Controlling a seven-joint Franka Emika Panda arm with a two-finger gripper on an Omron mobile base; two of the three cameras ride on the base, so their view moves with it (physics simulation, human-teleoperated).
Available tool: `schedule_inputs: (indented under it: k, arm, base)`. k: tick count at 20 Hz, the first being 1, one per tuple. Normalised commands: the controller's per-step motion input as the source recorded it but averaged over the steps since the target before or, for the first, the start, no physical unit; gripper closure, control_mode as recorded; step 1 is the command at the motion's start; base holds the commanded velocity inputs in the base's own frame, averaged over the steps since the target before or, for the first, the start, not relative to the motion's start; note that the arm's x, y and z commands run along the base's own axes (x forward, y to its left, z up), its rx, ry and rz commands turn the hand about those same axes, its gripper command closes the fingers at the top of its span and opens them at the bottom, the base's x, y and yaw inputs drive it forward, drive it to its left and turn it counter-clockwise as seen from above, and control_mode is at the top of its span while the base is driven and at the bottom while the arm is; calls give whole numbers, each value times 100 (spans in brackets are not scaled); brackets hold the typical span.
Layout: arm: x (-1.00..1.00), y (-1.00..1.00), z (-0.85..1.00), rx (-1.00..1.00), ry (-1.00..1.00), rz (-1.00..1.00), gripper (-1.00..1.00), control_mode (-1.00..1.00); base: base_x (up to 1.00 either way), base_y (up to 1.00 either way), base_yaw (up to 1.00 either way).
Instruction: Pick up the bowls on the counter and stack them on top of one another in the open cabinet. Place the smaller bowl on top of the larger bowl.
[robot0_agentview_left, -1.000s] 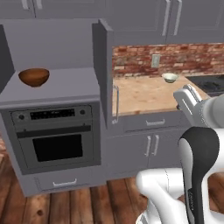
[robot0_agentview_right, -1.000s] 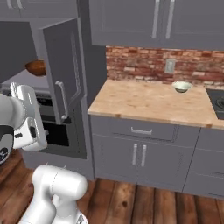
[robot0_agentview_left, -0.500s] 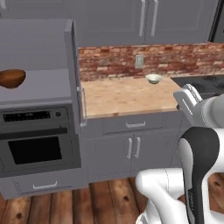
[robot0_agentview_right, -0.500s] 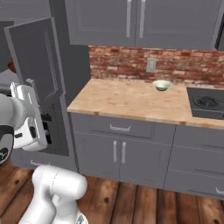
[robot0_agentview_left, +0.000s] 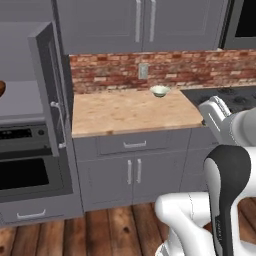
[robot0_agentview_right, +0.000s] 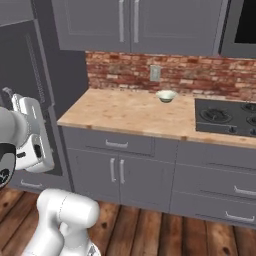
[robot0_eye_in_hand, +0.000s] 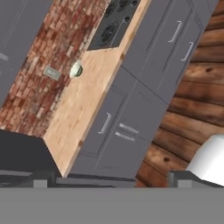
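The smaller bowl (robot0_agentview_left: 159, 91) sits upright, mouth up, at the back of the bench (robot0_agentview_left: 125, 112) near the brick; the larger bowl (robot0_agentview_left: 1, 88) is cut off at the frame edge; my fingers stand wide apart, holding nothing.

Glossy white, rounded arm (robot0_agentview_left: 220, 200) shells throughout, smooth and bulbous like moulded plastic. Broken by a dark, near-black band curving down the upright link in the left base view. In the right base view, a boxy white segment with a small dark slot and dark fittings, joined to a rounded grey-white housing with a black patch bearing pale marks. No cables or screws discernible.
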Motion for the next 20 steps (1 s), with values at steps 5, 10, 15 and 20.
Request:
schedule_inputs:
  k: [5,10,15,20]
  arm:
    - [0,0,0,0,0,0,-100,100]
    - [0,0,0,0,0,0,-100,100]
    - [0,0,0,0,0,0,-100,100]
    - [0,0,0,0,0,0,-100,100]
  base:
    - [9,-56,2]
    - [11,-54,3]
    - [12,-51,4]
    - [12,-49,5]
